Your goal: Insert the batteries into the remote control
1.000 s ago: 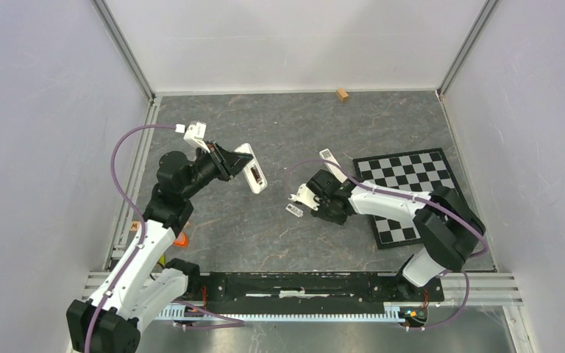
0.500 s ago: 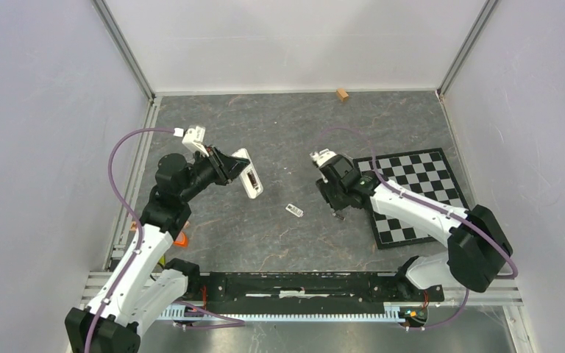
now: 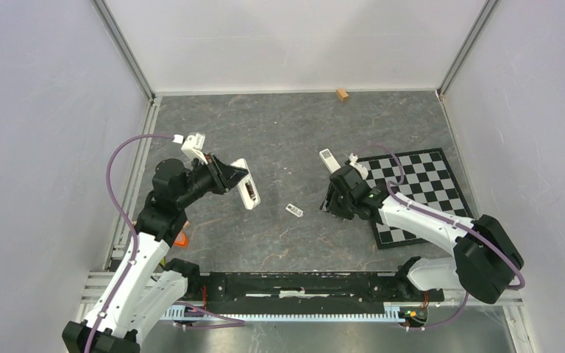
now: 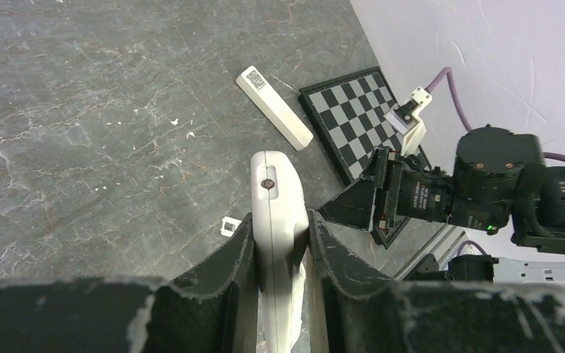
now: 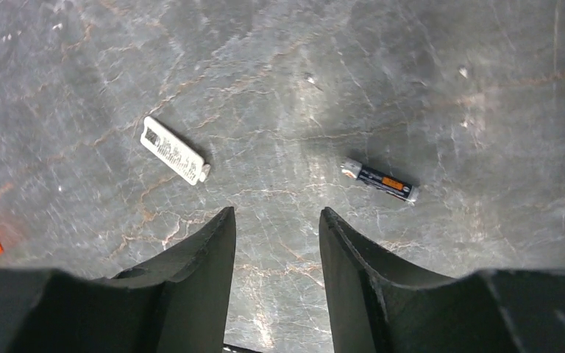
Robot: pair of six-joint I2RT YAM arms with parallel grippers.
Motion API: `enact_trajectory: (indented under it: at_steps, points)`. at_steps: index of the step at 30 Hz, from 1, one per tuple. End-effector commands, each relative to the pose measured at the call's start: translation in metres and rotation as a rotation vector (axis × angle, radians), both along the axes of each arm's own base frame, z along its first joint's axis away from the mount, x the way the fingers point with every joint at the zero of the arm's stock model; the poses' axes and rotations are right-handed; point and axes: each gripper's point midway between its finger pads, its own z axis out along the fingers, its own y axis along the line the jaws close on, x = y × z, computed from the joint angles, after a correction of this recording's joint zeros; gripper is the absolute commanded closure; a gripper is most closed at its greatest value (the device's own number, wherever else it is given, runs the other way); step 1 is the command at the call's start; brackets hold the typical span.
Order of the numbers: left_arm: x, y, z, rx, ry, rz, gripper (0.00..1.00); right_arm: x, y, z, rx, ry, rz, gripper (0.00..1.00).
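Note:
The remote control (image 3: 327, 157), long, slim and white, lies back up on the floor by the checkerboard; it also shows in the left wrist view (image 4: 274, 108). My left gripper (image 3: 234, 179) (image 4: 279, 220) is shut on a shorter, wider white remote (image 3: 247, 193) (image 4: 276, 195) with an open battery compartment, held in the air. One battery (image 5: 380, 181), black with an orange band, lies on the floor ahead and right of my right gripper (image 5: 276, 213) (image 3: 332, 203), which is open and empty just above the floor. Another battery is in the held remote.
A small ribbed white cover piece (image 3: 294, 210) (image 5: 173, 151) lies between the arms. A checkerboard mat (image 3: 412, 187) lies at the right. An orange object (image 3: 182, 238) sits by the left arm. A small wooden block (image 3: 343, 93) lies at the back wall.
My right gripper rose slightly and turned at the wrist. My left gripper brought the held remote slightly nearer and lower.

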Motion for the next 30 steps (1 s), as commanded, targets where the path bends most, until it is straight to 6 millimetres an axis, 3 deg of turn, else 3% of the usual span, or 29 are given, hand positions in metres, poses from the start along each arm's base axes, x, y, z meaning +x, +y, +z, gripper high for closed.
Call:
enact_trajectory:
  at_steps: [1, 13, 21, 30]
  points:
    - [-0.007, -0.002, 0.015, 0.005, -0.086, -0.049, 0.98, 0.002, -0.009, -0.005, 0.091, 0.024, -0.261, 0.49]
    - [-0.012, -0.006, 0.011, -0.016, -0.078, -0.07, 0.98, -0.006, -0.03, -0.027, 0.139, 0.101, -0.579, 0.51]
    - [-0.011, -0.002, 0.011, -0.003, -0.084, -0.052, 0.98, -0.005, -0.028, -0.039, 0.144, 0.133, -0.637, 0.51]
    - [-0.009, 0.004, 0.009, 0.029, -0.085, -0.021, 0.98, 0.001, -0.045, -0.043, 0.144, 0.079, -0.745, 0.55]
